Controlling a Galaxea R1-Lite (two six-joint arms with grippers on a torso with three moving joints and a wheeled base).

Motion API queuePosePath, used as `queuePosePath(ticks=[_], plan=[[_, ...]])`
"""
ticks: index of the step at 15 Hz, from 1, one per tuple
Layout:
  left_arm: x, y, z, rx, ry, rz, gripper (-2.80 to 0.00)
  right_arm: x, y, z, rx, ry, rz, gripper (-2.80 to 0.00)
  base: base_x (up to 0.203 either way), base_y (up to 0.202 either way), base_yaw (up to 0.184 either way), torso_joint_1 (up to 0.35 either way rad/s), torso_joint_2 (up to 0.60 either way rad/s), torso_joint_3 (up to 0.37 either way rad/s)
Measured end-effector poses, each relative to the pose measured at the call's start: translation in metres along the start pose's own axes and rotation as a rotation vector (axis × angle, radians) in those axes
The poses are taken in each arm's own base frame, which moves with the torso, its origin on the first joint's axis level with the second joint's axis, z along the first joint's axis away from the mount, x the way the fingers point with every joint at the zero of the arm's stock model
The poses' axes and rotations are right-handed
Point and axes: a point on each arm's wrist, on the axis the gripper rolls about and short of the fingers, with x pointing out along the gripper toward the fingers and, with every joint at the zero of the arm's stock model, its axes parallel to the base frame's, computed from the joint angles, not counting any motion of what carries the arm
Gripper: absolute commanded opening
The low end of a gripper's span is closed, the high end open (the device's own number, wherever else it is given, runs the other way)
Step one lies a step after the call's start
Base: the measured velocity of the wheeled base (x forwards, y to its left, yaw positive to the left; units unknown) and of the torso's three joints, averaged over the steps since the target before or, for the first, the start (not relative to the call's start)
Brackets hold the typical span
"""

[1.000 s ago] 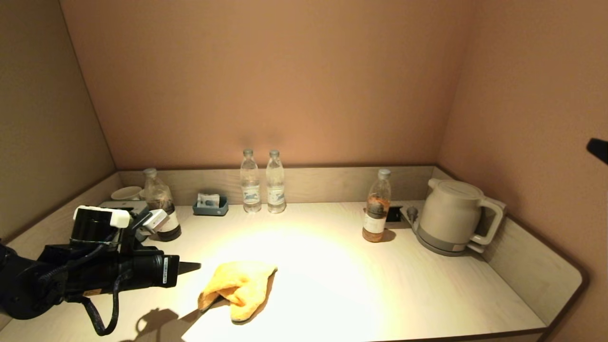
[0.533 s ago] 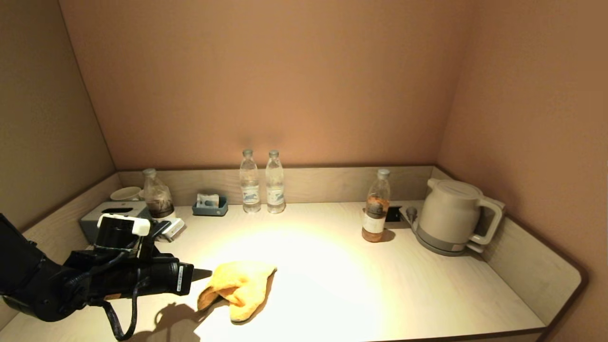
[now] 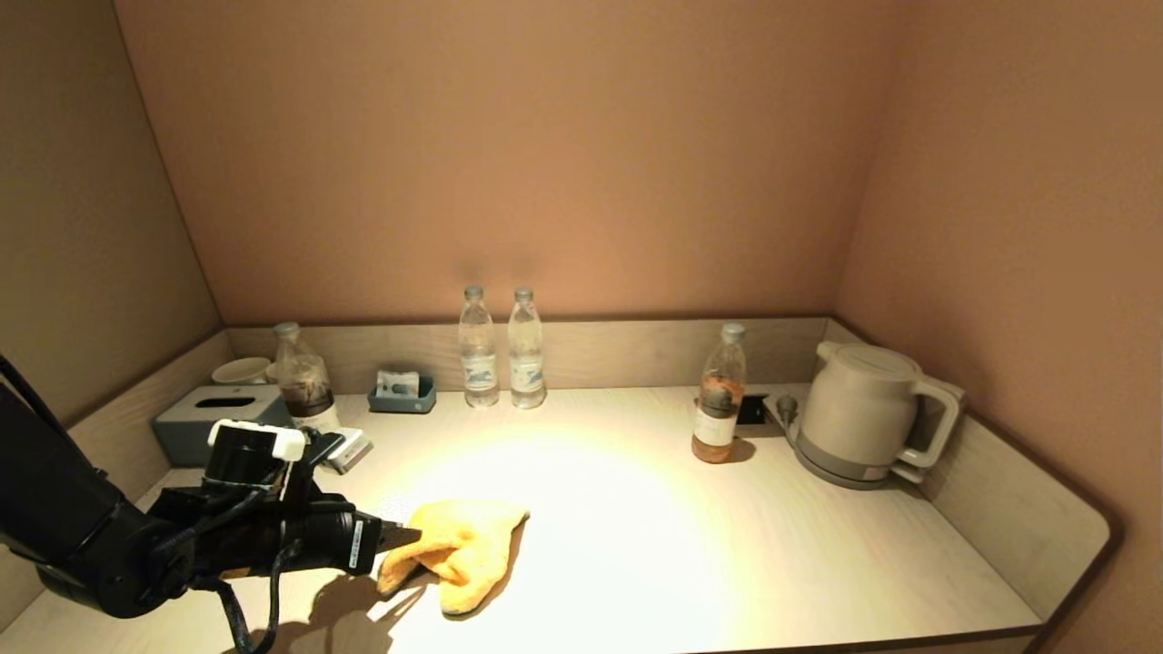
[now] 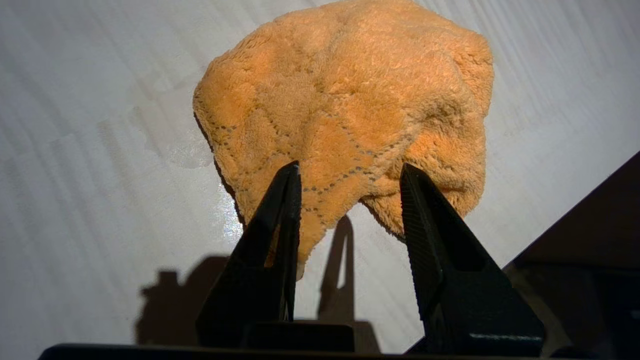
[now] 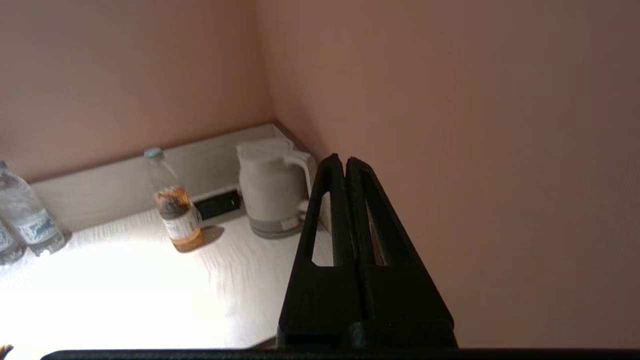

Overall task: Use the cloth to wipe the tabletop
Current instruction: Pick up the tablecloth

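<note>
The left gripper (image 4: 350,172) hangs spread apart over the near edge of the crumpled orange terry cloth (image 3: 459,549) lying front-left on the pale wooden tabletop (image 3: 727,545), so grasping looks underway, needing a drop and pinch before wiping.

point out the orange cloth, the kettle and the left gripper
orange cloth (image 3: 459,549), head view, middle of its folded top
kettle (image 3: 859,409), head view, its body
left gripper (image 4: 350,172), left wrist view, between the open fingertips
</note>
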Motion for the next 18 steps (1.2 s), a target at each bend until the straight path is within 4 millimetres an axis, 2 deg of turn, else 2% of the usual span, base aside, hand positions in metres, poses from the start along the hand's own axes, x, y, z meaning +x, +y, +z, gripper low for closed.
queuePosePath(ticks=[8, 15, 18], plan=[[0.006, -0.006, -0.002, 0.141, 0.014, -0.026, 0.00, -0.004, -0.003, -0.024, -0.020, 0.082, -0.043, -2.80, 0.000, 0.000, 0.000, 0.000, 0.00, 0.000], [0.018, -0.007, 0.001, 0.161, 0.017, -0.042, 0.00, -0.004, -0.002, -0.028, -0.006, 0.082, -0.138, -2.80, 0.000, 0.000, 0.000, 0.000, 0.00, 0.000], [0.023, -0.007, -0.002, 0.175, 0.029, -0.046, 0.00, -0.016, -0.002, -0.030, -0.008, 0.041, -0.210, -2.80, 0.000, 0.000, 0.000, 0.000, 0.00, 0.000]])
